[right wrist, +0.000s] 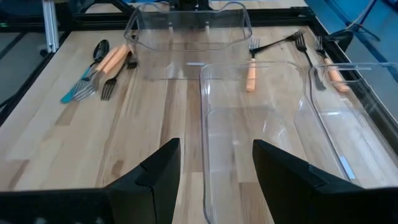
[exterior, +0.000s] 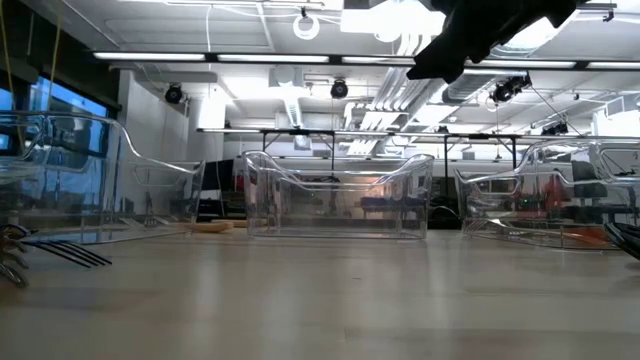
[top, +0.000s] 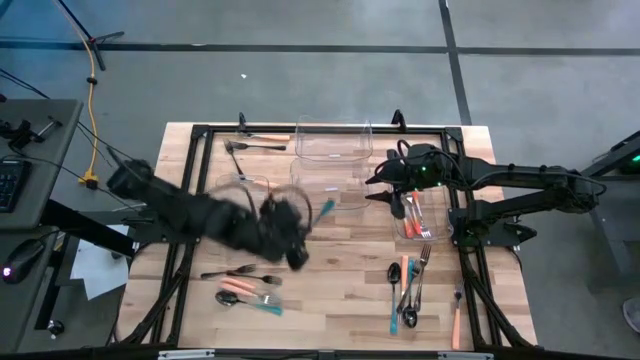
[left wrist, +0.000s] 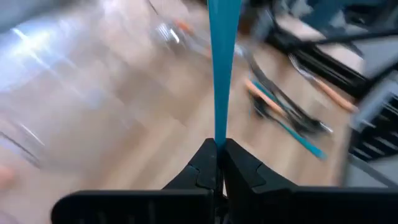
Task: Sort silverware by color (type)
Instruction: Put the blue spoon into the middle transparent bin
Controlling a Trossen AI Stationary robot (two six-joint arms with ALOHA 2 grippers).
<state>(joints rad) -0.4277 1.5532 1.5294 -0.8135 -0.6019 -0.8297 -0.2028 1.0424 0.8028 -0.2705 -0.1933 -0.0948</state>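
Centre of the high frame: left hand (top: 300, 232) pinching a teal utensil (top: 326, 209) by the handle, lifted off the table (top: 340, 275); the utensil's free end pokes up-right of the fingers, over the edge of the middle bin (top: 330, 188). Left wrist view confirms it: fingers (left wrist: 202, 168) pressed together on the teal handle (left wrist: 222, 62).

Right of centre: right hand (top: 385, 188) spread, nothing in it, hovering by the right bin (top: 420, 215). That bin holds a few pieces with orange handles. Right wrist view: fingers (right wrist: 155, 180) apart over an open bin (right wrist: 267, 143).

Around them:
- top bin (top: 333, 140) at upper centre, orange fork (top: 262, 137) left of it
- left bin (top: 242, 190) partly under the left arm
- lower-left cluster (top: 245, 288): orange, teal and black pieces
- lower-right cluster (top: 408, 285): teal, orange and black mixed
- lone orange piece (top: 457, 322) near the right rail

Low view: three bins in a row, dark fork tines (exterior: 60, 252) at far left.
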